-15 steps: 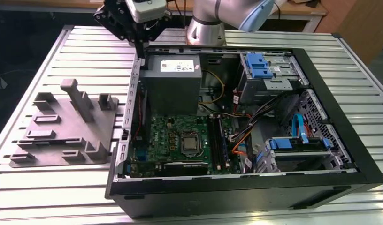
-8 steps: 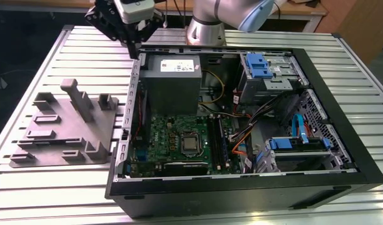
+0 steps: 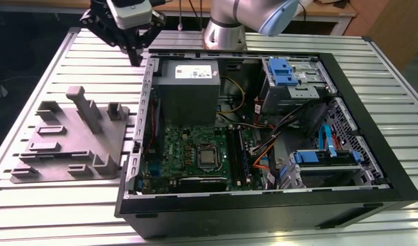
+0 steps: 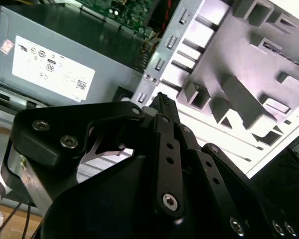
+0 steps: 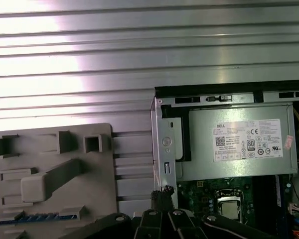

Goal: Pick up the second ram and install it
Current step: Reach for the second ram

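The ram [image 5: 40, 217] sits on edge in a long slot of the gray fixture plate [image 5: 102, 199], and the first wrist view shows it as a narrow bluish strip with a row of dark notches along it. Nothing touches it. The plate [image 3: 106, 136] lies flat on the ribbed metal table [image 3: 59, 66], just beside the open computer case [image 3: 264, 210], on the exterior view's left of it. Several blocky posts and a slanted ramp rise from the plate.

The gripper [image 3: 135, 60] hangs above the table near the case's far corner, well apart from the ram and higher than the plate. Its black fingers are drawn together to a point with nothing between them, and both wrist views show the tip the same way [image 4: 161, 99] [image 5: 162, 195].

Inside the case, the gray power supply [image 3: 188, 87] sits against the wall nearest the gripper, its white label facing up. Next to it lies the green motherboard [image 3: 188, 148] with the processor [image 3: 207, 156] in its socket. The arm [image 3: 264, 15] rises behind the case.
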